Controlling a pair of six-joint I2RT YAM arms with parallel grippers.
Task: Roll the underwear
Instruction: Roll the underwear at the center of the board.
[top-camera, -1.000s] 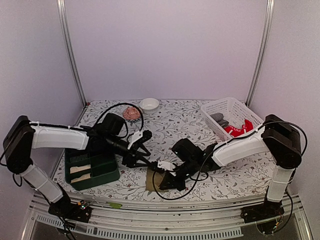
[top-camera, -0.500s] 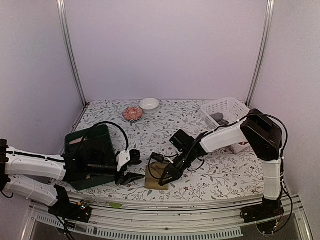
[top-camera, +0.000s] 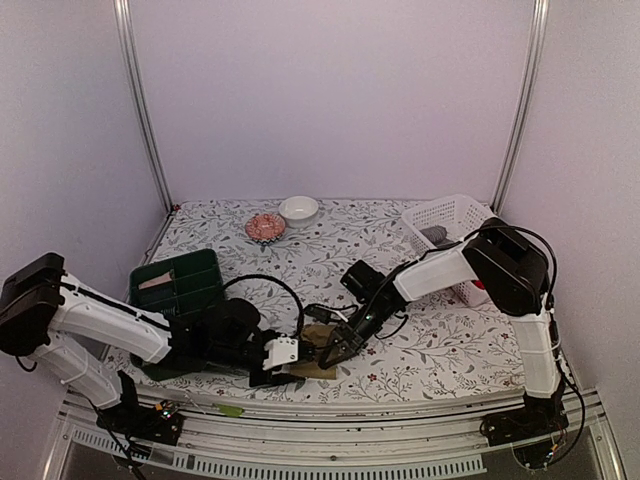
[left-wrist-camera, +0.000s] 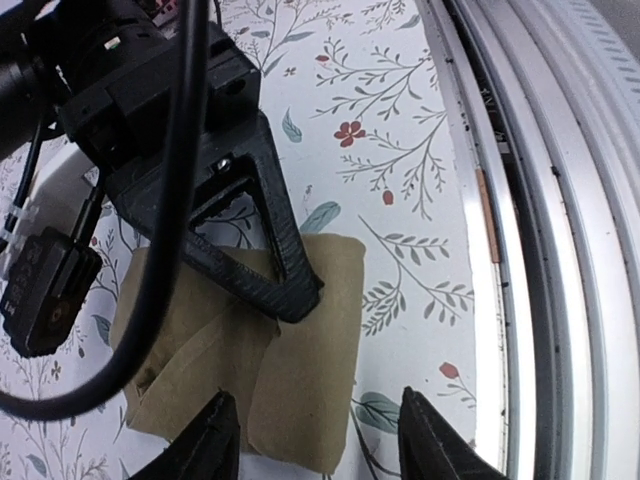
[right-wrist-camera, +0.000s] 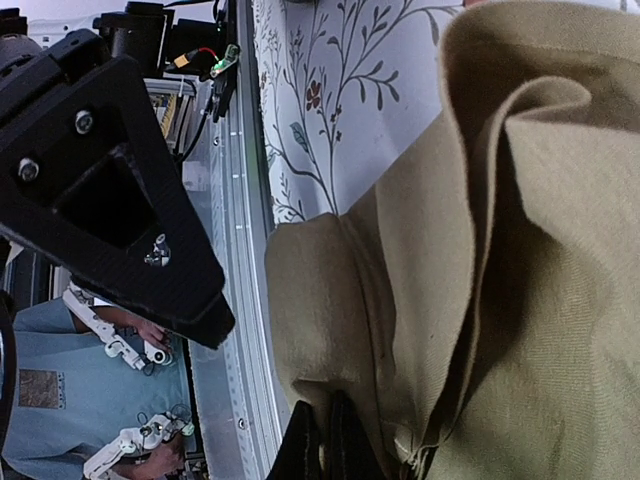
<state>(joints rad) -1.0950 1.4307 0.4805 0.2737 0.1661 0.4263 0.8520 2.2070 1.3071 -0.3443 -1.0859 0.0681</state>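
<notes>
- Table (top-camera: 330, 255) under a white cover printed with grey-green sprigs and small red flowers, seen from above and behind.
- Near the front edge, about midway across: khaki underwear (left-wrist-camera: 300, 370), partly folded over itself, lying close to the metal rail (left-wrist-camera: 540, 250).
- At the front left: dark green bin (top-camera: 185, 280), standing on the cover.
- At the far right: white lattice basket (top-camera: 450, 212).
- At the back, near the middle: small white bowl (top-camera: 299, 208), with a round pink-red item (top-camera: 265, 227) just beside it.
</notes>
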